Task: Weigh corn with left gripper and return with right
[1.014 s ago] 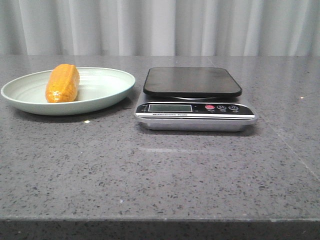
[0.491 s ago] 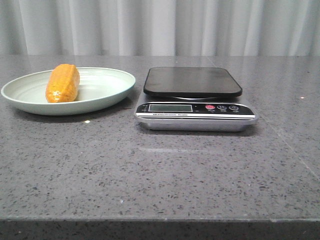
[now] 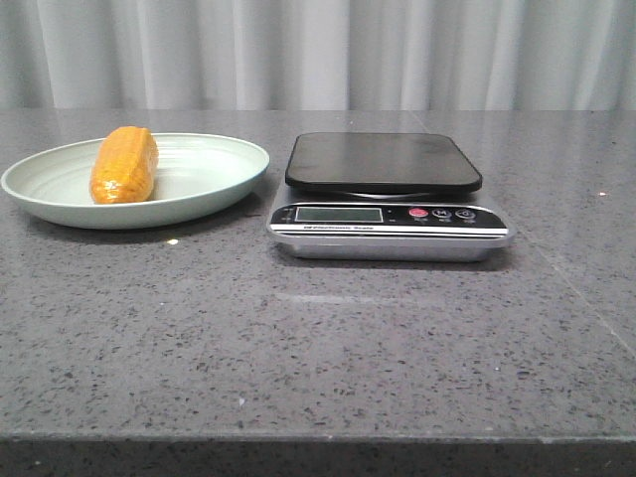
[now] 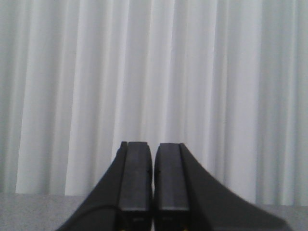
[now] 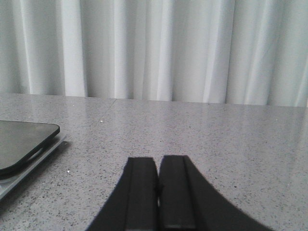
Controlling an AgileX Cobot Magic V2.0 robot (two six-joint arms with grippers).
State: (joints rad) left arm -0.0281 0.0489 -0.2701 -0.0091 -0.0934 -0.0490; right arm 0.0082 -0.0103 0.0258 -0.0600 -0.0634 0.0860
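The orange-yellow corn lies in a pale green plate at the left of the grey table. To its right stands a kitchen scale with a bare black platform. Neither arm shows in the front view. In the left wrist view my left gripper is shut on nothing and faces the white curtain. My right gripper is shut and empty too, low over the table, with the scale's corner off to one side of it.
A white pleated curtain hangs behind the table. The table's front edge runs across the bottom of the front view. Bare grey stone lies in front of the plate and scale.
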